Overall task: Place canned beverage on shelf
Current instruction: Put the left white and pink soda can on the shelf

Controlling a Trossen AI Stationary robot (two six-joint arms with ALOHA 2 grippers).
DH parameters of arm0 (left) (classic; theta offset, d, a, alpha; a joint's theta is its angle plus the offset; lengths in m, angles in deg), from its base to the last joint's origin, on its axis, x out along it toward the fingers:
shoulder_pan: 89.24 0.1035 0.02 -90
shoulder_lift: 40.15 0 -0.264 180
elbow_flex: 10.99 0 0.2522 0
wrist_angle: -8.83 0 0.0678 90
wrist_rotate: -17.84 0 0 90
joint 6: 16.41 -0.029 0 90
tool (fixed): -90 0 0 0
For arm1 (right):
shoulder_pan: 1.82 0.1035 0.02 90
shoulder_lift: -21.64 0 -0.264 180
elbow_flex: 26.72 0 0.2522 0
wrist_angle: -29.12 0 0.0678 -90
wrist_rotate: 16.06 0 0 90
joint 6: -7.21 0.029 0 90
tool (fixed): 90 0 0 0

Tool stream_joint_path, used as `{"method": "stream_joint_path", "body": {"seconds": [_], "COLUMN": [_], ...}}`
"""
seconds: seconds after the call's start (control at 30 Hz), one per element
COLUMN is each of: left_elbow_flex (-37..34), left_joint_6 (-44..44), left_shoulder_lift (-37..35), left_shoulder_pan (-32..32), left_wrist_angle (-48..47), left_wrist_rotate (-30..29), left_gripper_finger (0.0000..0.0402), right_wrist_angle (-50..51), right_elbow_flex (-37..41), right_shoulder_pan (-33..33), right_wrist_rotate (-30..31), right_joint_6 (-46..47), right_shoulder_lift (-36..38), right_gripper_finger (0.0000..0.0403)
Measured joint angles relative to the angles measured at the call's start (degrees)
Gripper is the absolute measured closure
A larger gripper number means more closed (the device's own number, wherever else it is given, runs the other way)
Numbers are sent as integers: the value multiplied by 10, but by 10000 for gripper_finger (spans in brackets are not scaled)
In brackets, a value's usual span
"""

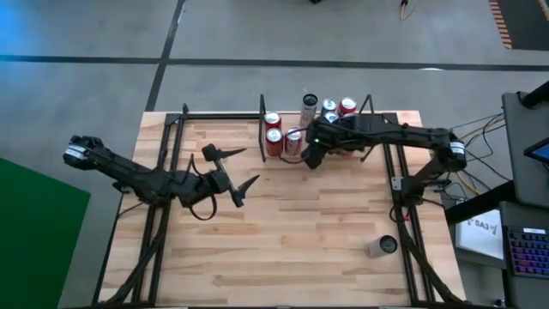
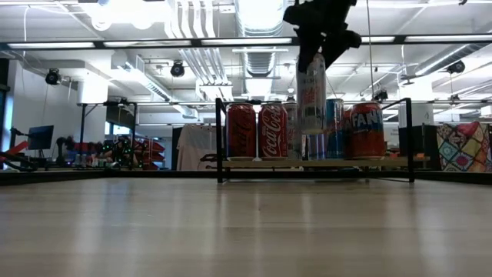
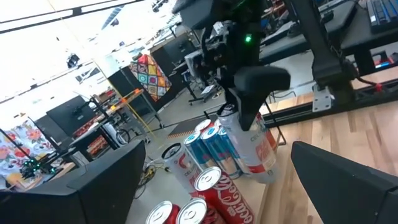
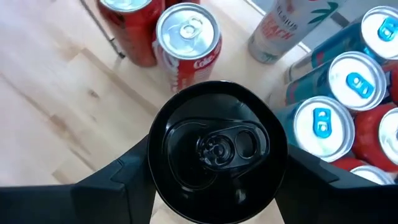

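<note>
Gripping a black-topped can [image 4: 216,144], right hand [image 1: 311,154], lifted above shelf [image 2: 315,163] in low view

Two red cans [image 2: 257,131] on the shelf [image 2: 315,163] carry the Coca-Cola script. An orange-red can [image 2: 367,131] at the shelf's other end reads "FAN", the rest cut off. In the right wrist view, a red can [image 4: 189,37] shows part of the same script.

I see bright ceiling lights [image 2: 254,15] shining from above, with strong white glare in my left wrist view. The table [image 1: 300,232] looks evenly lit with soft, thin shadows. The black can top [image 4: 217,146] looks close and a bit blurry.
</note>
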Motion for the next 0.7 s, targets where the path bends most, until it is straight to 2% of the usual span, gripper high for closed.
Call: {"method": "stream_joint_path", "body": {"seconds": [0.23, 0.43, 0.7], "left_elbow_flex": [-1, -9, -10], "left_joint_6": [1, 2, 3], "left_shoulder_lift": [-4, -7, -17], "left_shoulder_pan": [1, 1, 1], "left_wrist_angle": [-13, -15, -16], "left_wrist_rotate": [-1, -40, -45], "left_gripper_finger": [12, 13, 12], "right_wrist_angle": [-9, -15, -47], "right_elbow_flex": [3, 7, 30], "right_shoulder_pan": [0, -5, -28], "right_wrist_rotate": [16, 29, 29], "right_joint_6": [-12, -19, -31], "right_shoulder_lift": [-14, -20, -23], "right_gripper_finger": [167, 167, 167]}}
